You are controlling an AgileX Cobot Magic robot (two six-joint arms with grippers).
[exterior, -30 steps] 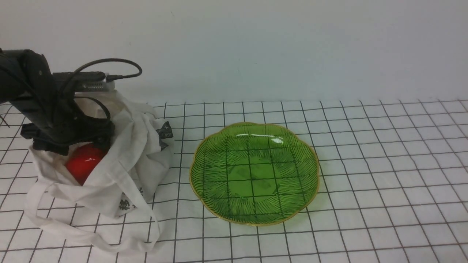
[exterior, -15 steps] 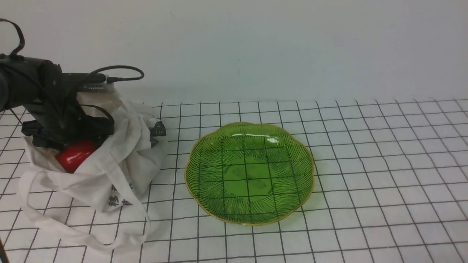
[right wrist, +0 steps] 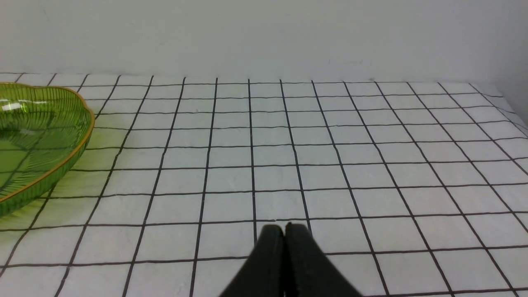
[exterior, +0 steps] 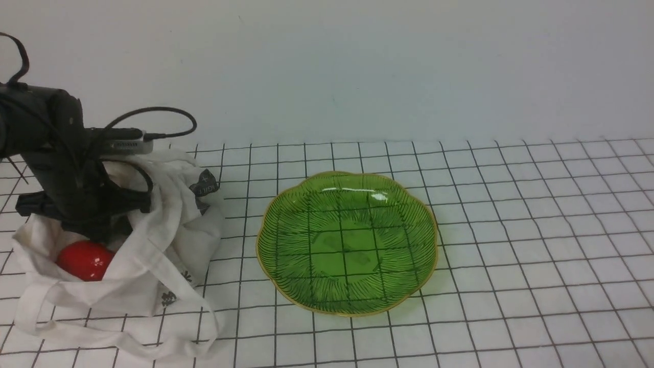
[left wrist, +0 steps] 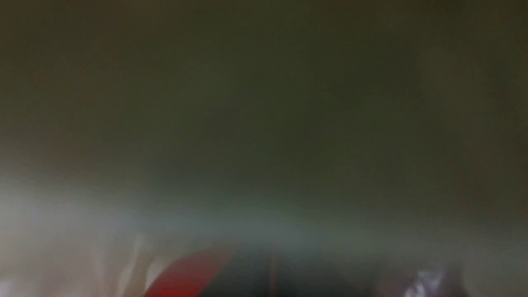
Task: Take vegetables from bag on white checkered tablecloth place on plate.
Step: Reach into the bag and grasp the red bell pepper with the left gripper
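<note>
The off-white bag [exterior: 168,214] lies slumped at the left of the white checkered tablecloth [exterior: 536,255]. A glossy red pepper [exterior: 84,259], the vegetables, shows in the bag's mouth. My left gripper [exterior: 97,236] reaches down into the bag just above and beside the pepper; its fingertips are hidden by cloth, so a hold cannot be seen. The left wrist view is a dark blur with a red sliver of pepper [left wrist: 185,276]. The green plate [exterior: 347,240] with a gold rim sits empty in the middle. My right gripper [right wrist: 284,227] is shut above bare cloth, right of the plate [right wrist: 37,136].
The bag's long strap handles [exterior: 117,342] trail in loops toward the table's front edge. A black cable [exterior: 153,115] arches over the left wrist. A pale wall stands behind the table.
The left arm has sunk deeper into the bag and its jaws have shut. The bag and pepper have shifted left and lower, and the cloth and plate have slid slightly left.
</note>
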